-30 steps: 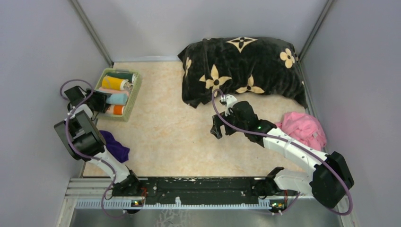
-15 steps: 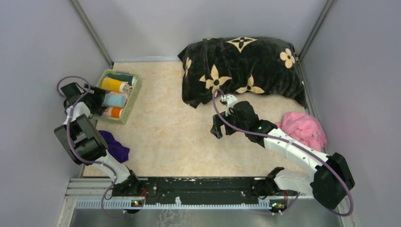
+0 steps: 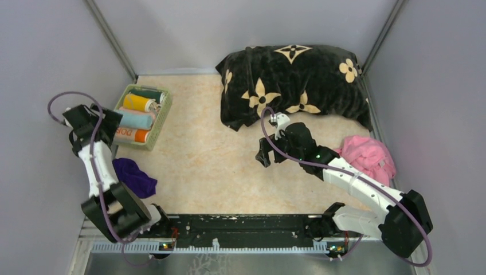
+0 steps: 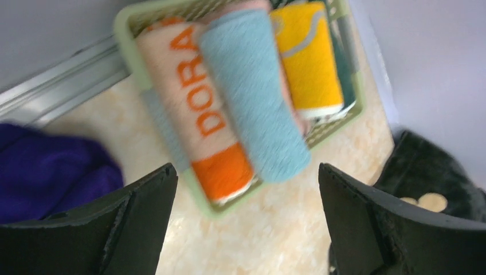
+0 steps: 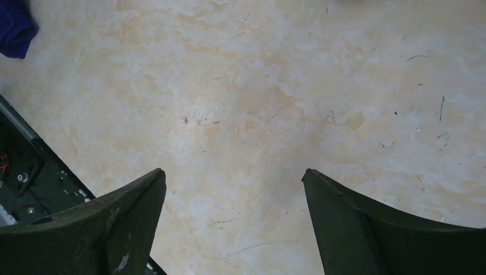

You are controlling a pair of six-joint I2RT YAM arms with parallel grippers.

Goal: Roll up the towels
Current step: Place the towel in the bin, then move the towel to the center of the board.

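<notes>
Several rolled towels lie in a green basket (image 3: 161, 117) at the far left: a yellow one (image 3: 137, 102), a light blue one (image 3: 136, 120) and an orange "DORA" one (image 3: 130, 136). The left wrist view shows the basket rim (image 4: 127, 23), the DORA roll (image 4: 195, 109), the light blue roll (image 4: 252, 97) and the yellow roll (image 4: 306, 57). My left gripper (image 3: 112, 127) (image 4: 245, 172) is open and empty, just left of the basket. A crumpled dark purple towel (image 3: 134, 176) (image 4: 51, 172) lies near the left arm. A crumpled pink towel (image 3: 369, 157) lies at the right. My right gripper (image 3: 265, 154) (image 5: 232, 175) is open and empty over bare table.
A big black cushion with beige flowers (image 3: 295, 83) lies at the back right; a corner of it shows in the left wrist view (image 4: 430, 177). Grey walls close in on three sides. The purple towel's edge shows in the right wrist view (image 5: 14, 26).
My left arm has swung its elbow back toward its base and the wrist has drawn left, away from the basket. The right arm has barely moved.
</notes>
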